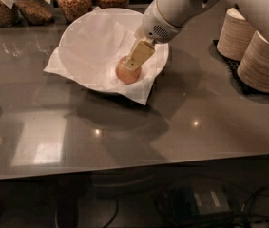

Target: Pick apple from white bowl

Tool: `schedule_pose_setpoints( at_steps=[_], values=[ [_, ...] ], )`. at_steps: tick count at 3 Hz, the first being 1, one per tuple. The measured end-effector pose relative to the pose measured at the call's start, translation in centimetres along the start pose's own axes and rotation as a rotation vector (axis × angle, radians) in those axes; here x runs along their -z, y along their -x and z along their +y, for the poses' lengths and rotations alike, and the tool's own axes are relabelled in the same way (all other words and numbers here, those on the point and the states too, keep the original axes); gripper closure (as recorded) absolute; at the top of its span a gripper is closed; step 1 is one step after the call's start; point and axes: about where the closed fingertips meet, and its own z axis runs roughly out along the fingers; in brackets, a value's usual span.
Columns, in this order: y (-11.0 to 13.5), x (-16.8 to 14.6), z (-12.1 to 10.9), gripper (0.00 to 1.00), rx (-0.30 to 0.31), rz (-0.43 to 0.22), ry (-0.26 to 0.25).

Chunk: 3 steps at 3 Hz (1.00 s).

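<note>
Apple (127, 73) in white bowl (84, 46), touching jaws' tip.

Scene is running dim and warm. Light is coming from overhead: the glossy counter (210, 103) is throwing back three small point glints along the near side, plus a pale rectangular reflection at near left. The white bowl (84, 42) is reading brightest. The arm (172, 8) and bowl are casting broad, soft shadows toward the near edge. The gripper (133, 63) is sitting at the apple (127, 75), right side of the bowl, both lit. Below the counter everything is falling off to near black.
</note>
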Motion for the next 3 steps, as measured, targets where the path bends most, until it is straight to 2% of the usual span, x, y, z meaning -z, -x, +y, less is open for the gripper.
schedule_pose_setpoints(
  at_steps=[1, 3],
  values=[
    [-0.4, -1.7, 0.3, 0.36, -0.015, -0.003, 0.035],
    [-1.2, -4.6, 0.2, 0.33, -0.035, 0.000, 0.076]
  ],
)
